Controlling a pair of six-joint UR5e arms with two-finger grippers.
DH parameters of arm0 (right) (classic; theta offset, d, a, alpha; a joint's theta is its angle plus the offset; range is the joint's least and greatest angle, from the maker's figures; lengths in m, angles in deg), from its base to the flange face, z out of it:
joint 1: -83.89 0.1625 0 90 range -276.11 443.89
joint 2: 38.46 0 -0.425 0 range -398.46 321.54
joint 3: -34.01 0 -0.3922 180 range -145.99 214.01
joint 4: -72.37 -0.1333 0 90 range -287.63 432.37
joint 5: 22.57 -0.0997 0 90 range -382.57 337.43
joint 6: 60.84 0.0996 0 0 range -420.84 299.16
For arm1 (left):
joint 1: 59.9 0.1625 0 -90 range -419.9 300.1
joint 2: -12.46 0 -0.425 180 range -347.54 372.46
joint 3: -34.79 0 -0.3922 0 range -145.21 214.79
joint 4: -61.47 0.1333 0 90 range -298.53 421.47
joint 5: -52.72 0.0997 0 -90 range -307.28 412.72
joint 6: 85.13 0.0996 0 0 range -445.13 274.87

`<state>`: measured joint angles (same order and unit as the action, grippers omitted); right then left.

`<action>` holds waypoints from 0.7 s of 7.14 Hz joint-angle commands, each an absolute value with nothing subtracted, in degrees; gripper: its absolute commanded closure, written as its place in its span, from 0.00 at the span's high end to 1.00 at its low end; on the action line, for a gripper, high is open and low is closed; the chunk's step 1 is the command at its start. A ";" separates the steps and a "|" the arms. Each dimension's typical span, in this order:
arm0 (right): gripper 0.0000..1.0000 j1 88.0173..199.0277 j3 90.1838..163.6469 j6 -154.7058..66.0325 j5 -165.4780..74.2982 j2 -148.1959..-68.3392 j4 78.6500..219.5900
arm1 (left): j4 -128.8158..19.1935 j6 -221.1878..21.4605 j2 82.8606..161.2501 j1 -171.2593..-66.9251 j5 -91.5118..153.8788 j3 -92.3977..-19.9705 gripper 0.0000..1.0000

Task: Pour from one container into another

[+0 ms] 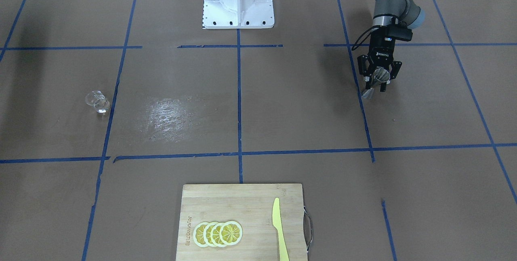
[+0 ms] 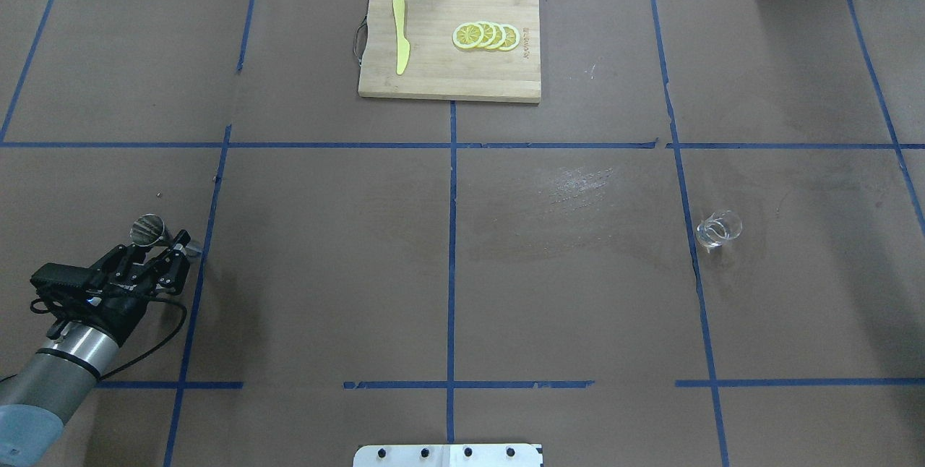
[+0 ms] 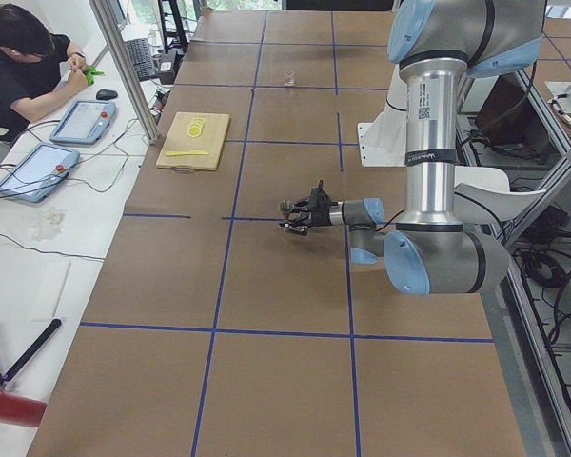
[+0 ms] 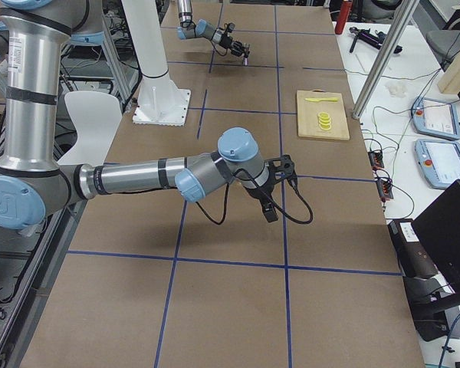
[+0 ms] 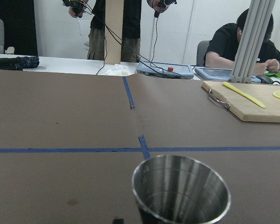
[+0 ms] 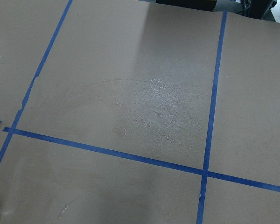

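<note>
1. We take this for a robotics lab: a left arm (image 3: 428, 143) and a right arm (image 4: 138, 178), both grey and blue industrial machines, rise by a white pedestal (image 1: 238, 0).
2. The counter (image 2: 578, 293) is covered in brown paper and marked into squares with blue tape (image 2: 452, 236).
3. A white side counter (image 3: 38, 238) carries control tablets (image 3: 84, 121), cables and a laptop (image 4: 448, 222); a person (image 3: 19, 67) sits there.
4. Aluminium frame posts (image 3: 124, 67) stand at its edge.

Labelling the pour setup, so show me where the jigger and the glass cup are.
jigger (image 2: 147, 230), overhead exterior view, inside its upper cone.
glass cup (image 2: 717, 230), overhead exterior view, on its clear body.
</note>
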<state>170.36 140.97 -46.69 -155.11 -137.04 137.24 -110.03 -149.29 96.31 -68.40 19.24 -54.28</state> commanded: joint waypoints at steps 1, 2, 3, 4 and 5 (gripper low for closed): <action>1.00 170.38 140.97 -46.69 -155.11 -137.16 137.24 | -110.09 -149.29 96.31 -68.25 19.23 -54.25 0.55; 1.00 170.38 140.88 -46.69 -155.11 -137.16 137.24 | -110.09 -149.29 96.40 -68.07 19.23 -54.25 0.52; 1.00 170.38 140.97 -46.69 -155.19 -137.16 137.24 | -110.09 -149.29 96.31 -67.98 19.23 -54.25 0.39; 1.00 170.38 140.97 -46.69 -155.11 -137.25 137.24 | -110.09 -149.29 96.31 -67.98 19.32 -54.25 0.28; 1.00 170.38 141.06 -46.69 -155.19 -137.25 137.24 | -110.09 -149.29 96.31 -67.90 19.32 -54.16 0.18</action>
<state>170.38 140.98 -46.69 -155.15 -137.22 137.24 -110.09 -149.29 96.32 -67.98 19.29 -54.22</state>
